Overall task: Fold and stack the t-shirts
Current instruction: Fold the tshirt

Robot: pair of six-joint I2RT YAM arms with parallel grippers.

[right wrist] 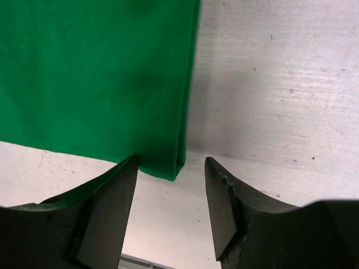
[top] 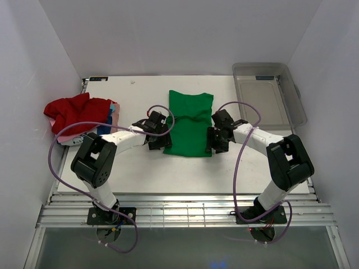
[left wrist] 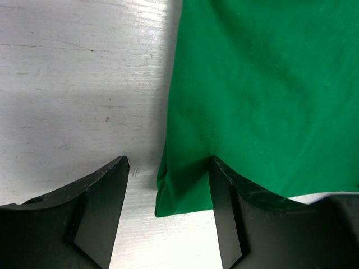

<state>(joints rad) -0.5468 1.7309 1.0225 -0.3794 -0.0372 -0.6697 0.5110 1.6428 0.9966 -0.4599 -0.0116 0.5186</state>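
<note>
Green cloth, mid-table: the green t-shirt (top: 189,123) lies flat as a narrowed strip, sleeves apparently tucked in, one short end far, the other toward the arm bases. Left gripper (left wrist: 168,168) sits low at the near-left corner, jaws apart, the corner lying in the gap between them and one finger over the cloth edge; nothing pinched. Right gripper (right wrist: 171,162) mirrors it at the near-right corner, jaws likewise spread, the folded edge ending just inside the gap. Red t-shirt (top: 73,109) is bunched at the left edge of the table (top: 140,174), on top of the pink/white one (top: 67,136); both unfolded. Clear bin (top: 297,109) is at the far right, well apart from the work. Judgement: side folds on the green shirt look done; the step in hand is the crosswise fold, near end carried over to the far end. The next move calls for both pairs of jaws to close on the two near corners together, catching all layers, then lift and travel evenly so the strip does not skew. Risk: gripping only the top layer would pull the side fold open.
</note>
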